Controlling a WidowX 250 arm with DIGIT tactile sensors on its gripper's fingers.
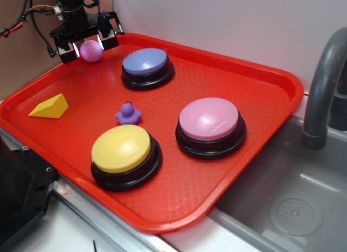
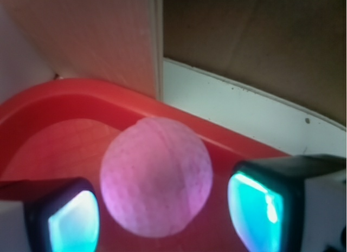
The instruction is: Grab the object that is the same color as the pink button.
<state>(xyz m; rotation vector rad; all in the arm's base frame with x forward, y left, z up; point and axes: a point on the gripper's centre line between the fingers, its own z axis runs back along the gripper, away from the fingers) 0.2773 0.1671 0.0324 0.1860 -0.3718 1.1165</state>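
Right now I am hovering at the far corner of the red tray (image 1: 260,154), my gripper (image 1: 87,45) standing open around the pink ball (image 1: 91,51), not yet pinching. Closing off-centre risks squirting the round ball toward the rim.

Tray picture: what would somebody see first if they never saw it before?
Probably the three big buttons on the red tray: a blue-purple one at the back, a pink one on the right and a yellow one in front. Next, the gripper at the tray's far left corner, its fingers on either side of a small pink ball. A little purple duck sits among the buttons, and a yellow wedge lies at the left.
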